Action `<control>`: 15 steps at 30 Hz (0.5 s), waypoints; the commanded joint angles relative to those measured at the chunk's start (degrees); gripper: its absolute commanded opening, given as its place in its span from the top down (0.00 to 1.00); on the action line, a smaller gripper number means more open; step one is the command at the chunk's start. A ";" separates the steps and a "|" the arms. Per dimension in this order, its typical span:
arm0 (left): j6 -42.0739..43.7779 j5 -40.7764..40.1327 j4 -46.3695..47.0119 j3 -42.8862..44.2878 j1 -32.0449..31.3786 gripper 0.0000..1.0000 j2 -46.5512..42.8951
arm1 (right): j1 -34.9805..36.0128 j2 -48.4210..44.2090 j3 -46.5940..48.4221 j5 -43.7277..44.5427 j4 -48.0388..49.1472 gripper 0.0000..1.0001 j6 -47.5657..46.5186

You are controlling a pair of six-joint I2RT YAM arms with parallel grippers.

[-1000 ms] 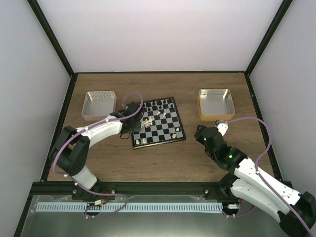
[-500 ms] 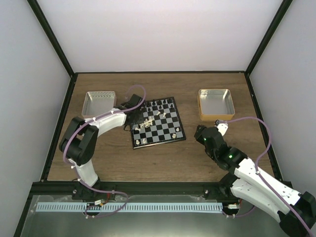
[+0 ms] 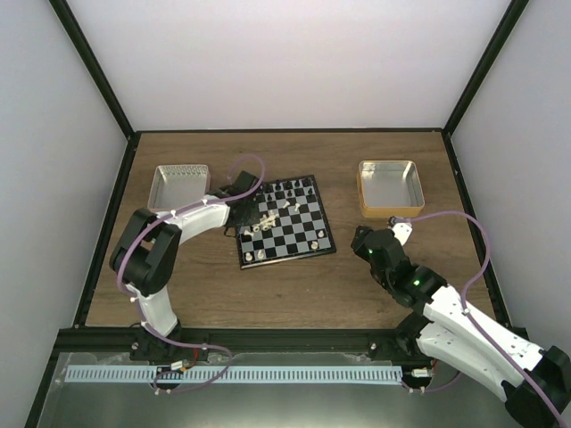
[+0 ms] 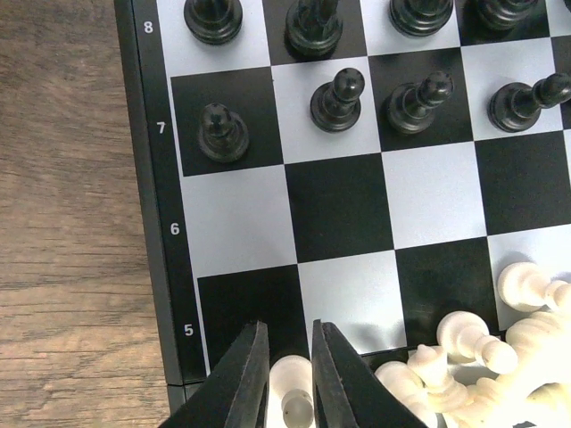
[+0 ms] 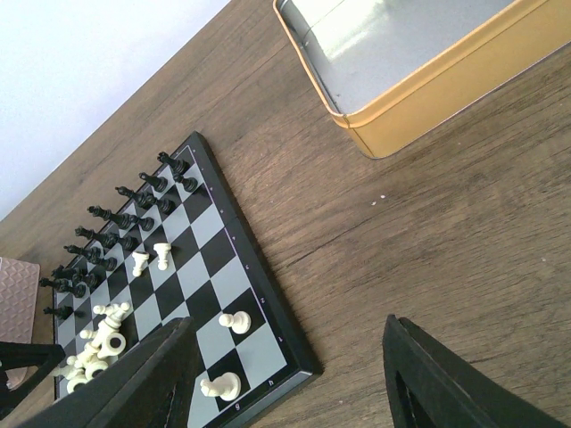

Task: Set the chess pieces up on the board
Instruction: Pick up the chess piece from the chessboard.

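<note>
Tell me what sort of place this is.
Probably a robot lab cell: a wooden table walled by plain white panels on a black frame, with the left arm and right arm mounted.

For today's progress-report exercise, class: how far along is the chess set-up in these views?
Done: the black pieces stand in their two rows on the board, and a couple of white ones sit near the opposite edge. In hand: the left tool grips one white piece at the board's edge; the right tool hangs open. Left: the heap of white pieces lying mid-board.
</note>
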 commanded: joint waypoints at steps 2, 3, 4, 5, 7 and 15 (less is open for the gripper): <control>0.43 1.23 0.03 0.71 0.38 0.82 1.19 | -0.33 -0.32 -0.22 0.99 -0.26 0.42 0.08; 0.48 1.39 0.02 0.64 0.38 0.81 1.28 | -0.35 -0.28 -0.26 0.99 -0.26 0.42 0.07; 0.52 1.50 0.02 0.62 0.38 0.81 1.31 | -0.38 -0.25 -0.26 0.97 -0.26 0.42 0.02; 0.60 1.53 0.05 0.54 0.38 0.82 1.24 | -0.34 -0.25 -0.26 0.99 -0.26 0.42 0.05; 0.66 1.57 0.08 0.39 0.38 0.84 1.19 | -0.36 -0.24 -0.24 0.99 -0.26 0.42 0.02; 1.04 -1.02 -0.70 0.09 0.38 0.93 -0.89 | -0.32 -0.48 -0.35 0.99 -0.39 0.42 0.11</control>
